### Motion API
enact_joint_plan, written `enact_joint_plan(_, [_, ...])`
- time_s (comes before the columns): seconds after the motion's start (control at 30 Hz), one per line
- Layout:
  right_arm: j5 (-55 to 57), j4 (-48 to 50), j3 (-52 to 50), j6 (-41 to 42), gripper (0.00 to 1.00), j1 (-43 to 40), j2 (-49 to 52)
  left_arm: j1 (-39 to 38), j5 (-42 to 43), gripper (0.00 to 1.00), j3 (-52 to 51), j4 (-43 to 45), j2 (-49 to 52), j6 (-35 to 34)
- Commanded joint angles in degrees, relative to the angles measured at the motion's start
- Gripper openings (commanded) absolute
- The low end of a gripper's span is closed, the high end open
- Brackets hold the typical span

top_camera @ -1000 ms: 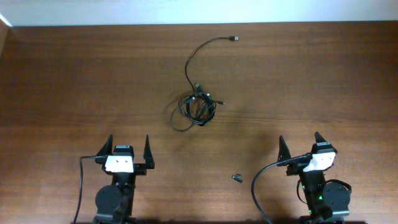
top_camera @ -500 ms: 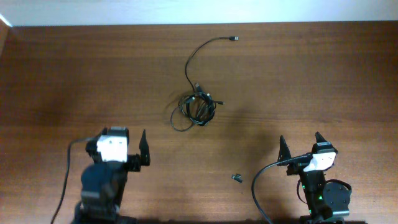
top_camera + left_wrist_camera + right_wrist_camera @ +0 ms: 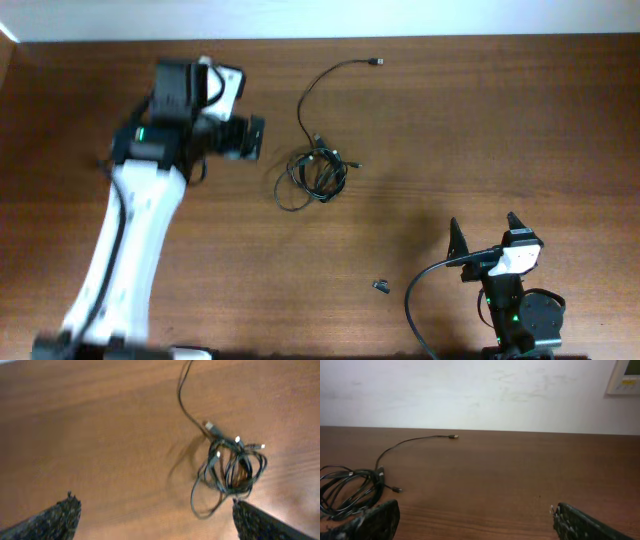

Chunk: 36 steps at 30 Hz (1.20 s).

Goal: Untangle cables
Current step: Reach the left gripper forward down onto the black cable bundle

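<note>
The cables [image 3: 316, 173] lie in a black knot of loops at mid-table, with one strand curving away to a plug [image 3: 376, 62] near the far edge. My left gripper [image 3: 250, 138] hangs open just left of the knot and touches nothing. In the left wrist view the cables [image 3: 232, 467] sit ahead and to the right of the left gripper [image 3: 155, 520], and the right fingertip [image 3: 250, 522] is close to the lowest loop. My right gripper [image 3: 482, 222] rests open near the front right, far from the knot. Its wrist view shows the cables [image 3: 347, 491] at far left and the right gripper [image 3: 475, 520] with nothing in it.
A tiny dark stubby piece [image 3: 382, 287] lies on the wood near the front, left of the right arm. A thick black cable [image 3: 415, 290] loops from the right arm's base. The white wall [image 3: 480, 390] rises behind the table's far edge.
The left arm has swung up from its resting place at the front and reached out across the table to just left of the knot. The right arm and the cables have not moved.
</note>
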Motion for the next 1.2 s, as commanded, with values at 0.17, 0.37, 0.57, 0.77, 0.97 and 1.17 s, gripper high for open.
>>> enact_joint_plan(0.17, [0.3,0.0,-0.5,0.1,0.99,0.3,-0.4,-0.6,8.7,0.99,22.3,-11.8,21.2,10.7])
enact_joint_plan(0.37, [0.3,0.0,-0.5,0.1,0.99,0.3,-0.4,-3.4,8.7,0.99,22.3,-12.3,28.4,15.4])
enact_joint_plan(0.57, [0.3,0.0,-0.5,0.1,0.99,0.3,-0.4,-4.1,8.7,0.99,22.3,-12.4,34.4,15.4])
enact_joint_plan(0.77, [0.3,0.0,-0.5,0.1,0.99,0.3,-0.4,-5.8,8.8,0.99,22.2,-12.5,38.2,15.3])
enact_joint_plan(0.97, [0.3,0.0,-0.5,0.1,0.99,0.3,-0.4,-9.0,6.9,0.99,22.0,-11.0,40.6,15.4])
enact_joint_plan(1.17, [0.3,0.0,-0.5,0.1,0.99,0.3,-0.4,-9.0,7.2,0.99,22.0,-10.7,43.3,15.3])
